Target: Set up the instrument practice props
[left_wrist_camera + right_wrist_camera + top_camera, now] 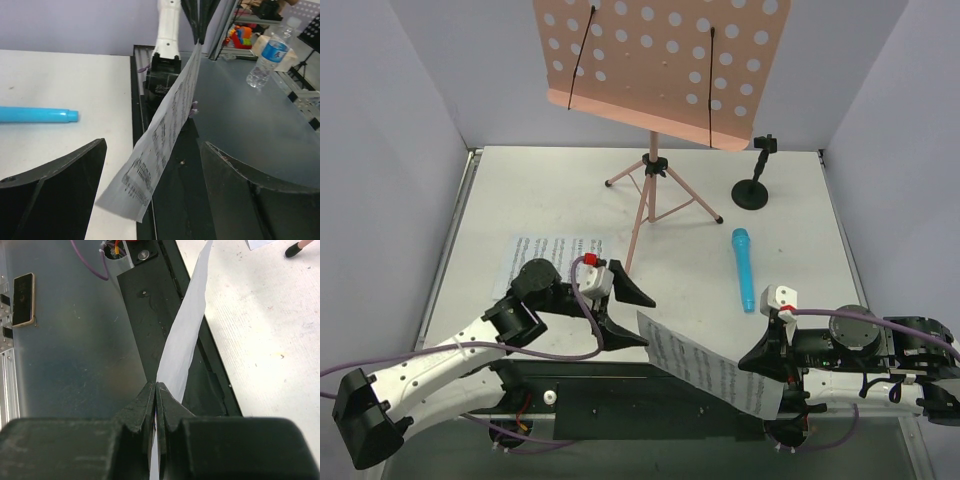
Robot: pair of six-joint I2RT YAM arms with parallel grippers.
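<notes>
The pink perforated music stand [660,60] rises on thin tripod legs [655,190] at the back of the table. One white sheet-music page [710,365] hangs over the near edge, with my right gripper [155,387] shut on one end of it. The page's free end [150,170] lies between the fingers of my left gripper [154,145], which is open and not touching it. A second page [552,255] lies flat on the table at the left. The blue microphone [744,268] lies on the table right of centre. The black mic stand [752,190] stands upright at the back right.
Grey walls close the table in on the left, back and right. A black base strip [620,385] runs along the near edge under the held page. Off the table, a water bottle [267,57] and a phone [23,299] rest on a grey surface.
</notes>
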